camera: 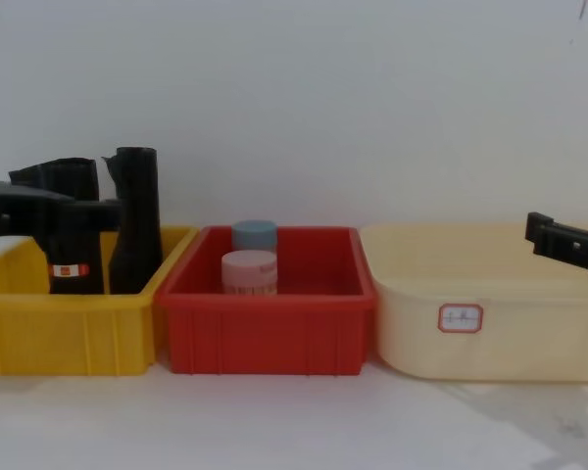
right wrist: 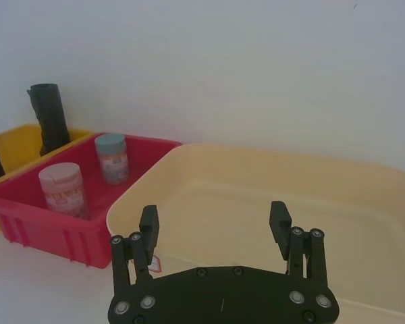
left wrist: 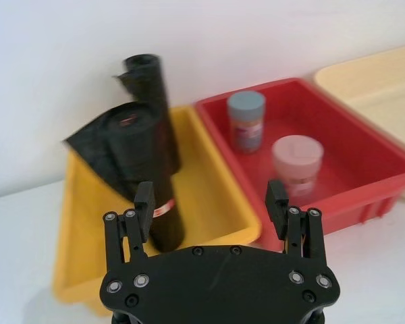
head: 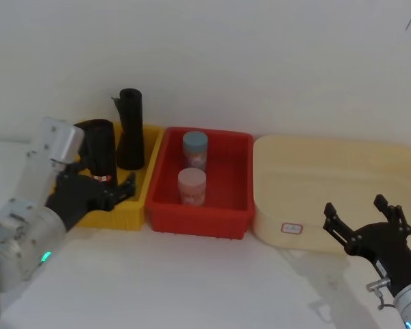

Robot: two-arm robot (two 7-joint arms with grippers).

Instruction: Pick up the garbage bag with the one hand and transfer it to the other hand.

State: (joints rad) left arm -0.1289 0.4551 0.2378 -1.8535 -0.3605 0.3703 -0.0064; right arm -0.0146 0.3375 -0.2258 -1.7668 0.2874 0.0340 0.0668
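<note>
Nothing is done yet: the bag (left wrist: 148, 175) stands in the yellow bin (left wrist: 77, 216). The left hand (left wrist: 210, 197) is wide open beside it, empty. The right hand (right wrist: 216, 219) hovers open, empty.

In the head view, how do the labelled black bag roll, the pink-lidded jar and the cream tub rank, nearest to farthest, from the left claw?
1. Tall black glossy garbage bag roll with a white-and-red band, in the yellow plastic bin, right beside the open left claw.
2. Pink-lidded round jar, front of the red plastic bin, centre.
3. Cream plastic tub, far right.
</note>
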